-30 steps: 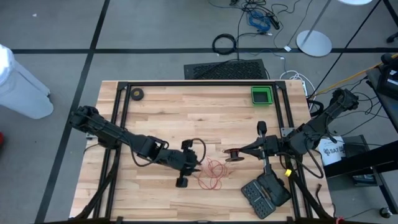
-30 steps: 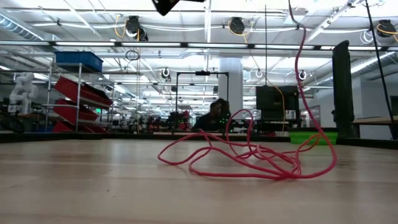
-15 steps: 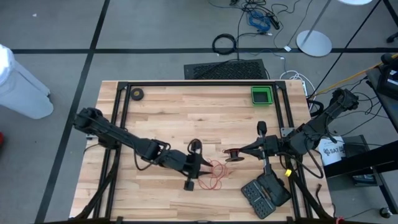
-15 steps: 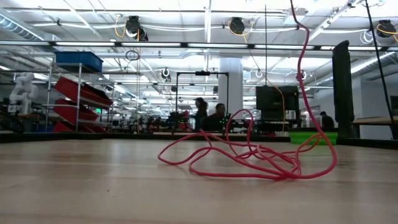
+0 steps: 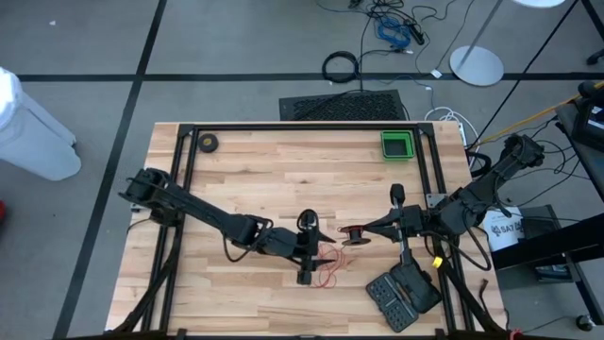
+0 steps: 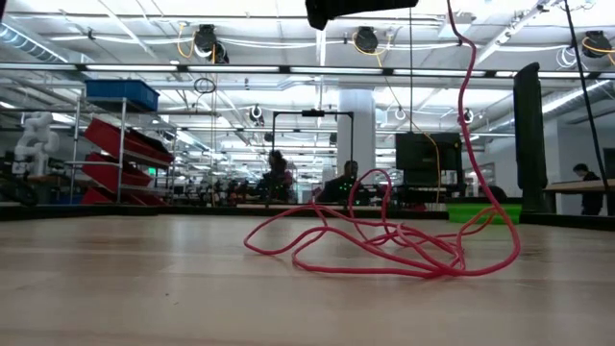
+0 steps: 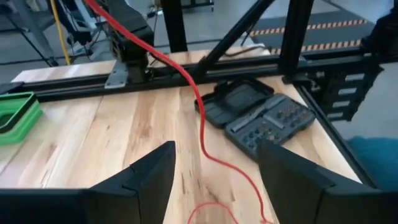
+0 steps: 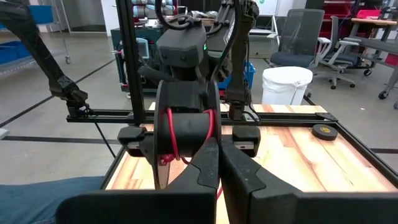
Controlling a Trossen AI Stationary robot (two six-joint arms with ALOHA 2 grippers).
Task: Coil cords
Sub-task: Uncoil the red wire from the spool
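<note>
The left gripper (image 5: pixel 316 251) is hovering above the loose red cord (image 5: pixel 327 267) near the middle of the table (image 5: pixel 255 179), its jaws standing released with nothing between them; in the left wrist view the cord is running through the gap between the two fingers (image 7: pixel 144 177) without touching either. The right gripper (image 8: pixel 217 163) is holding its jaws clenched on the rim of the black reel (image 8: pixel 180 134), which is carrying a few red turns just right of the heap. From the reel the cord is draping down to a tangled pile lying on the wood. To do this step well, the left jaws should probably be descending on a single strand near the reel, not the whole tangle, while keeping slack feeding smoothly.
</note>
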